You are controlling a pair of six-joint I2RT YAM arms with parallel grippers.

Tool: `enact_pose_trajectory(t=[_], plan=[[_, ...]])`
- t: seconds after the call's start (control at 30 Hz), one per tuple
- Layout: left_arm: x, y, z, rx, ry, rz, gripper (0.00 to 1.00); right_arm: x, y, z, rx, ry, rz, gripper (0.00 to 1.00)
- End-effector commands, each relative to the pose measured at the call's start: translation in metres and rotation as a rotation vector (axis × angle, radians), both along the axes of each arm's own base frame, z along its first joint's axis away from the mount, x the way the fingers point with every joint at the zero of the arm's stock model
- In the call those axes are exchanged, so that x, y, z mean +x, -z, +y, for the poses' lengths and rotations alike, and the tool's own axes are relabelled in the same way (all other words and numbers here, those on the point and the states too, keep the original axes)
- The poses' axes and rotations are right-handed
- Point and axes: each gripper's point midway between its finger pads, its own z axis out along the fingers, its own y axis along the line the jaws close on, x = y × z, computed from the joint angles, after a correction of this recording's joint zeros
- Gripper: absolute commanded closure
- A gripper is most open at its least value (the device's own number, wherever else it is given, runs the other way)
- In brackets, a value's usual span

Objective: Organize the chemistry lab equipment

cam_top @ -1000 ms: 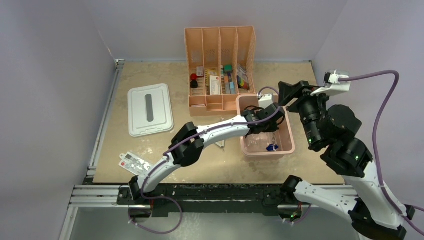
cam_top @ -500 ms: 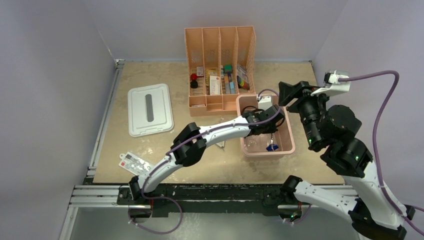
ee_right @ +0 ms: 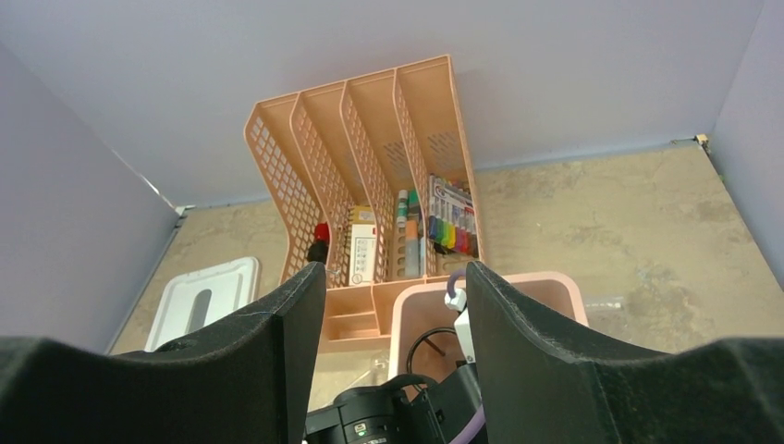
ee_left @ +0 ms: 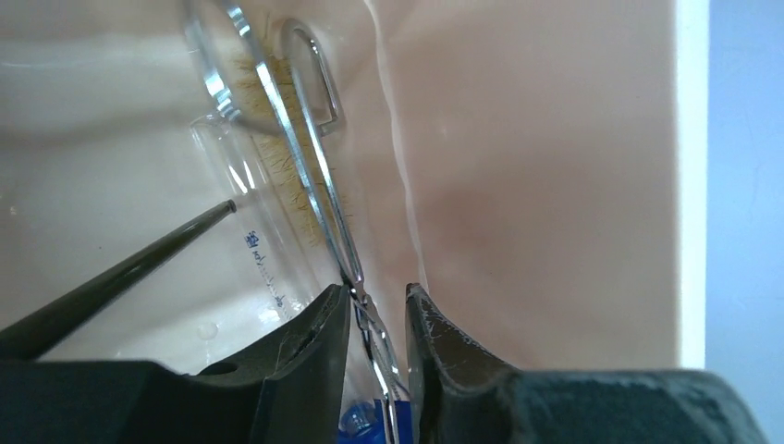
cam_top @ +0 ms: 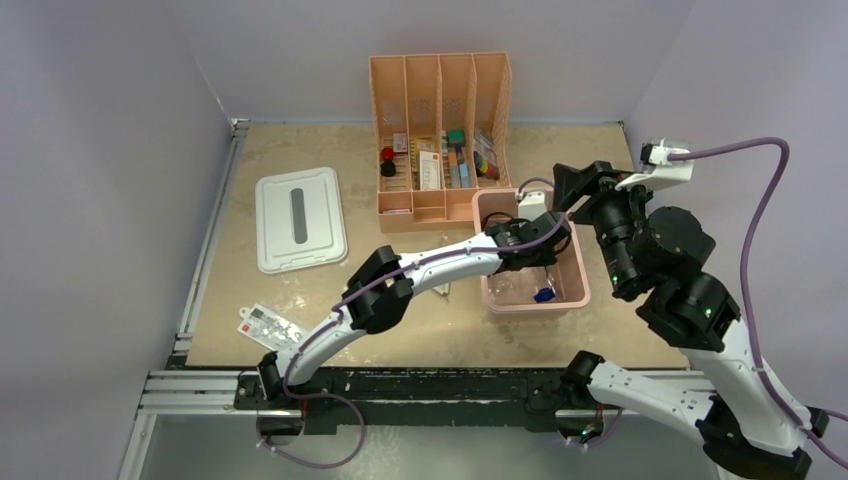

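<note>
Left tool (ee_left: 377,292) sits low in the pink bin (ee_left: 536,185), jaws slightly parted, gripping nothing; the steel tongs (ee_left: 315,166) lie loose between them, clear tube (ee_left: 242,217) just beside. Withdrawing askew could hook the thin wire and drag the tongs out. Right tool (ee_right: 396,305) gapes empty.

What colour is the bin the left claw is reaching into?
Pale pink. The bin shows best in the top external view, with the left claw inside it.

Pink bin (cam_top: 536,305) is cramped: left gripper (ee_left: 377,310) inside with steel tongs (ee_left: 319,185) and clear tube (ee_left: 242,208) crowding it, wall just beside. Peach organizer (cam_top: 440,75) blocks the far side; table (cam_top: 360,225) toward the white lid (cam_top: 300,218) is open.
</note>
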Motion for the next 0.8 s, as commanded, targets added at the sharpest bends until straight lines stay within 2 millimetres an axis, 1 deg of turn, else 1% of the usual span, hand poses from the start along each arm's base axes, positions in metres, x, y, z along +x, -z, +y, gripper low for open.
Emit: enact_pose_trajectory(t=[0.0,0.17,0.27,0.47,0.63,0.7,0.77], plan=[[0.003,-0.089,-0.014,-0.131,0.019,-0.126,0.72,0.002,-0.006,0.0,0.01,0.007,-0.017,0.41],[-0.004,-0.124,-0.013,-0.171,0.035,-0.173,0.71,0.001,-0.013,0.0,0.026,0.002,-0.032,0.41],[-0.005,-0.138,-0.01,-0.19,0.03,-0.185,0.71,0.0,-0.019,-0.001,0.043,0.004,-0.044,0.41],[-0.007,-0.167,0.005,-0.211,0.022,-0.221,0.72,-0.004,-0.031,-0.003,0.078,-0.004,-0.068,0.42],[-0.006,-0.177,0.023,-0.186,0.015,-0.231,0.71,-0.006,-0.038,-0.005,0.097,-0.007,-0.084,0.43],[0.0,-0.18,0.037,-0.178,-0.008,-0.235,0.7,-0.006,-0.039,-0.004,0.097,-0.009,-0.084,0.43],[0.009,-0.181,0.056,-0.175,-0.04,-0.226,0.69,-0.005,-0.037,-0.004,0.092,-0.007,-0.079,0.43]])
